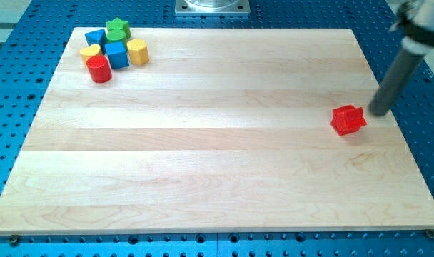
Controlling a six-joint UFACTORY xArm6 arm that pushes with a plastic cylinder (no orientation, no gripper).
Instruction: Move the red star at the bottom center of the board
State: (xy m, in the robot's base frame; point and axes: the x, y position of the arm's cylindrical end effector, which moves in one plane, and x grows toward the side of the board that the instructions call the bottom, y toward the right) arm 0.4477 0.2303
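Observation:
A red star block (347,119) lies on the wooden board (217,171) at the view's right, about halfway down. My tip (378,113) is moving low over the board just to the right of the red star, a small gap away and slightly higher in the view. The dark rod rises from it toward the view's top right corner.
A cluster of blocks sits at the board's top left: a green star (118,29), a blue block (95,37), a blue cube (117,54), a yellow hexagonal block (137,51), a yellow block (91,51) and a red cylinder (99,69). Blue perforated table surrounds the board.

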